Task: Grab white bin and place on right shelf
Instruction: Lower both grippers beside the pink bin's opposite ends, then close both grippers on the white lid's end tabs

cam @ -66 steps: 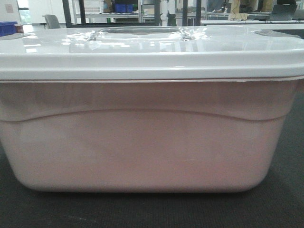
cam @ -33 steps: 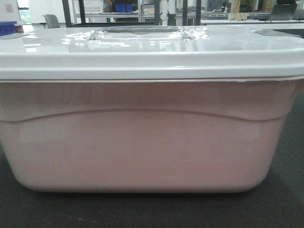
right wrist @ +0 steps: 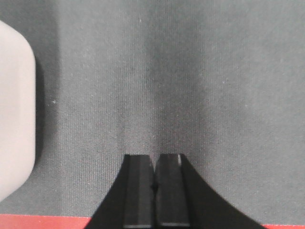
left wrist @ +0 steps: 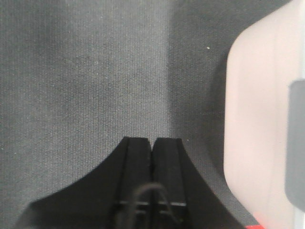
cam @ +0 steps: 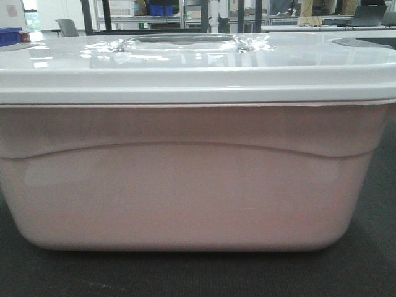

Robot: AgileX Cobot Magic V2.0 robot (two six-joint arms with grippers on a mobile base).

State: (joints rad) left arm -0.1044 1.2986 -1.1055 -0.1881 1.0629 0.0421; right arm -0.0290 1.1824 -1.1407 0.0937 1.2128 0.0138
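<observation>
The left hand (left wrist: 151, 143) has its two dark fingers pressed together, nothing between them, and hangs over the dark grey woven worktop (left wrist: 86, 71). It is clear of the white bin (left wrist: 252, 119), whose rounded pale corner fills the right side of the left wrist view; a small patch of red shows below that corner. The right hand (right wrist: 153, 160) is likewise closed on nothing, fingers meeting tip to tip above the same grey surface, with the bin's other rounded corner at the left side of its view, apart from the fingers. A red strip (right wrist: 47, 222) runs along the bottom of that picture.

From the front view the bin stands upright on the worktop, its pinkish side with the curved moulded line facing the camera and filling most of the picture. Its glossy light-grey lid (cam: 185, 68) sits closed on top. Far behind, a blue bin (cam: 9, 36) shows at the upper left, with a grey chair (cam: 67, 26) near it
</observation>
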